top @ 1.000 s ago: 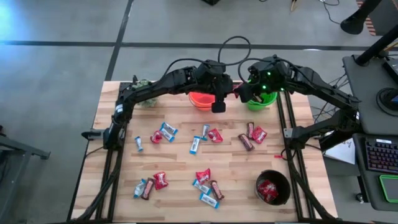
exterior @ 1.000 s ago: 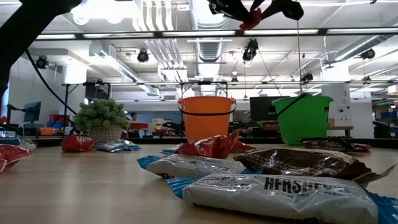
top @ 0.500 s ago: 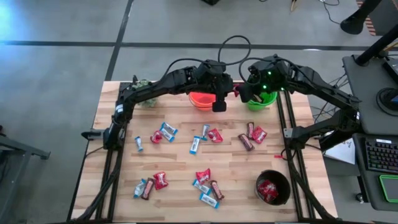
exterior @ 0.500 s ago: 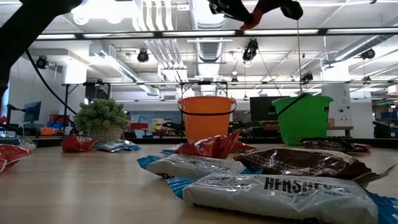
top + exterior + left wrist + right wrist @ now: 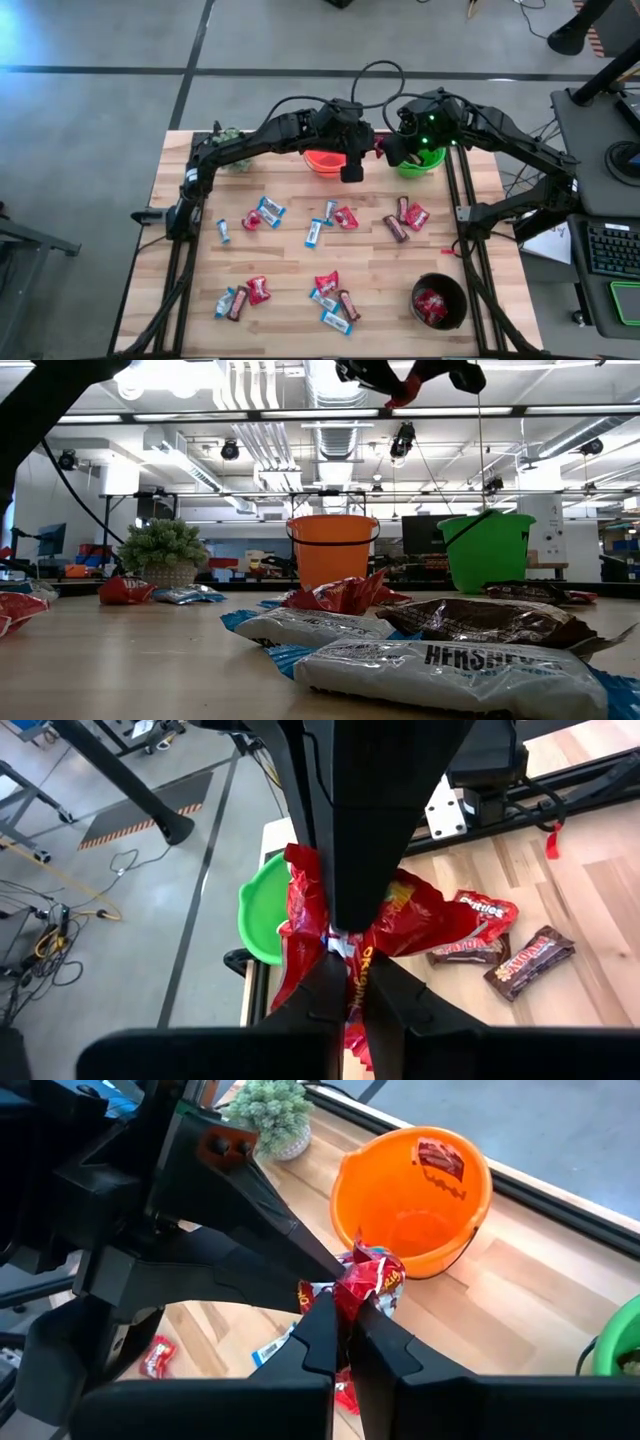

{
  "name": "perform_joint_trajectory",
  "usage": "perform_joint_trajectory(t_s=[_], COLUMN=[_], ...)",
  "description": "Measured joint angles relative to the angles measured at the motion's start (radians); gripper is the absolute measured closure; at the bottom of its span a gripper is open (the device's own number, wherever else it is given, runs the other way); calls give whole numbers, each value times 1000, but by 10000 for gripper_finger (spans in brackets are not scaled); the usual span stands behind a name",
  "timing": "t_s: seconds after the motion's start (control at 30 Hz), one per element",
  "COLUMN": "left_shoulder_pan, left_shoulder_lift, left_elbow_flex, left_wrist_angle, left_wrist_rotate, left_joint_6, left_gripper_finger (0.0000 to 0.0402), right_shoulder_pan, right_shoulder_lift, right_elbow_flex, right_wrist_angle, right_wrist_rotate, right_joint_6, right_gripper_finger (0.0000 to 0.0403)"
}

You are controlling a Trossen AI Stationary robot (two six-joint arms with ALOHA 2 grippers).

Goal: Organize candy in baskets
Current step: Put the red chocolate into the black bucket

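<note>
A red crinkly candy packet point(image 5: 378, 147) hangs high above the table's far edge, between the orange basket point(image 5: 320, 160) and the green basket point(image 5: 428, 162). My left gripper point(image 5: 371, 148) and my right gripper point(image 5: 386, 149) meet tip to tip there, both shut on this packet. The low view shows it point(image 5: 403, 390) far above the table. Several more candies lie loose across the wood, red packets point(image 5: 345, 217), brown bars point(image 5: 396, 229) and blue-and-white bars point(image 5: 313, 233). The black basket point(image 5: 455, 292) at the near right holds red packets. My left gripper pinches the red packet's crumpled middle point(image 5: 333, 942) between its two fingers. The fingers come from the table's left, slanting down. The packet is lifted clear and spreads out past the fingertips. My right gripper pinches the same packet at its opposite side point(image 5: 352, 1294) between its two fingers. It comes from the table's right, slanting down, facing my left gripper's fingers point(image 5: 290, 1250). The packet bunches up above the tips.
A small potted plant point(image 5: 231, 135) stands at the far left corner. The orange basket point(image 5: 415, 1200) has one red packet inside. Black frame rails point(image 5: 470, 250) run along the table's left and right sides. Bare wood lies at the near left.
My right gripper has shut on the red packet that my left gripper holds up. Both arms have stayed where they were, and the packet stays high between the orange and green baskets.
</note>
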Motion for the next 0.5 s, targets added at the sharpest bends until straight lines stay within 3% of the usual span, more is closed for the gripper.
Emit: perform_joint_trajectory(t_s=[0.5], left_shoulder_pan=[3], left_shoulder_lift=[-48], left_elbow_flex=[0], left_wrist_angle=[-173], left_wrist_rotate=[-6], left_joint_6=[-1], left_gripper_finger=[276], right_shoulder_pan=[1], right_shoulder_lift=[-30], right_elbow_flex=[-1], right_wrist_angle=[-145], right_wrist_rotate=[-39], right_joint_6=[16], right_gripper_finger=[395])
